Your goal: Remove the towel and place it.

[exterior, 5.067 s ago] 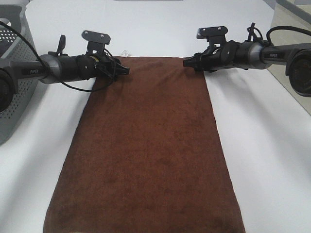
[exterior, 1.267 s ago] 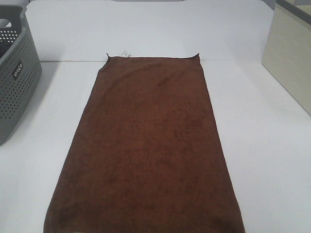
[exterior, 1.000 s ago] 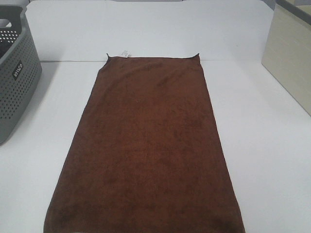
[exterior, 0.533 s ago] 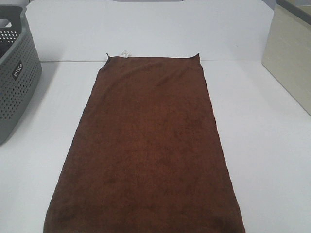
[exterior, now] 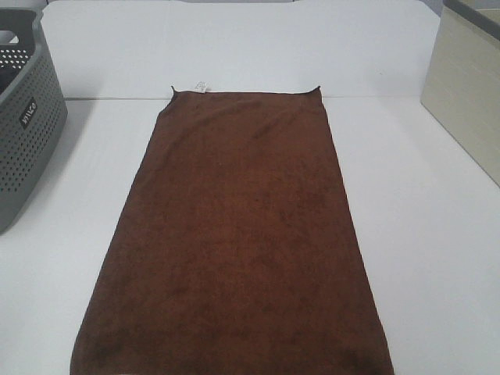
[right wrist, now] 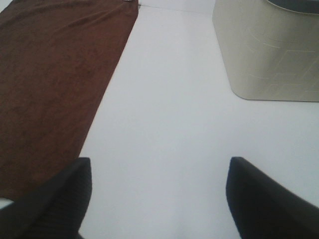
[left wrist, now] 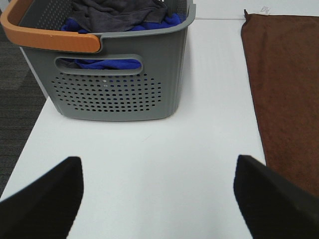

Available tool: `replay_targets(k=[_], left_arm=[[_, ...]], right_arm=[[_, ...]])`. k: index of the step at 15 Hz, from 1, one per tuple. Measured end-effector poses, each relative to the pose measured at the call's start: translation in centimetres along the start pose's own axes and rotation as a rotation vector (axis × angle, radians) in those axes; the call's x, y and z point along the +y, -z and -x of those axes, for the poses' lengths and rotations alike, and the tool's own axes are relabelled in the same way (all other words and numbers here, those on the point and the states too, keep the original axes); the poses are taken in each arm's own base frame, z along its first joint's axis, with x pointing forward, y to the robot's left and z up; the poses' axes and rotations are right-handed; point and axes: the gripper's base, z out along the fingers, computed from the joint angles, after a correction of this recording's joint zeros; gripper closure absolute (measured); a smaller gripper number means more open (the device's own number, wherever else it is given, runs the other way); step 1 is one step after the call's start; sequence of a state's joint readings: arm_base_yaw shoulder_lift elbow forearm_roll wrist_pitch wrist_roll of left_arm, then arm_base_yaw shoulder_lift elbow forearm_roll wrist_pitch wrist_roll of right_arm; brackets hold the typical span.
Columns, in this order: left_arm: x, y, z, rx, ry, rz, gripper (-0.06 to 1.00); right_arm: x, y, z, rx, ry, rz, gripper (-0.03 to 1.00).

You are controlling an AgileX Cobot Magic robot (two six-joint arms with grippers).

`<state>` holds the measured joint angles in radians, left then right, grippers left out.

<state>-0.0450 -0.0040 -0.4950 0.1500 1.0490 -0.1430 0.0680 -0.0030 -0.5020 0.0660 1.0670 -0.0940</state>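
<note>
**Towel flat on the table, both arms drawn back**

Across the middle of the white table (exterior: 437, 258) the towel (exterior: 234, 242) lies spread flat, a long dark brown rectangle with its far hem square to the table's seam and its small white tag (exterior: 201, 85) at the far left corner. Neither arm shows in the high view. Each wrist camera looks down over bare tabletop beside a long edge of the cloth: the left gripper (left wrist: 158, 199) has its two black fingers spread wide with nothing between them, and the right gripper (right wrist: 157, 199) stands likewise apart and empty (only the fingertips enter each picture).

Five seconds ago both arms reached in from the sides, their grippers at the towel's two far corners; since then they have pulled out of the high view, and the towel has kept its place and shape.

At the left stands a grey perforated basket (left wrist: 119, 94) with an orange handle (left wrist: 45, 37), holding dark grey and blue cloths (left wrist: 119, 17). At the right stands a pale beige bin (right wrist: 269, 55). Both are clear of the towel.
</note>
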Motion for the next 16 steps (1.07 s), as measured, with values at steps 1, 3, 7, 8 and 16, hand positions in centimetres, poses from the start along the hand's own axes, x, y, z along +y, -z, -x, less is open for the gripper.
replay_targets(k=[1,3,7,8,16], left_arm=[[-0.1,0.0,0.0,0.001,-0.01,-0.01,0.18],[-0.4,0.0,-0.1,0.006,-0.022,-0.049,0.18],[-1.1,0.1,-0.1,0.01,-0.053,-0.122,0.18],[-1.1,0.1,-0.1,0.01,-0.054,-0.124,0.18],[-1.0,0.1,-0.1,0.009,-0.049,-0.093,0.18]], right_arm=[[-0.2,0.0,0.0,0.002,0.008,-0.017,0.24],[-0.2,0.0,0.0,0.002,0.011,-0.021,0.24],[0.0,0.0,0.0,0.0,0.0,0.001,0.24],[0.0,0.0,0.0,0.0,0.0,0.001,0.24],[0.0,0.0,0.0,0.0,0.0,0.001,0.24]])
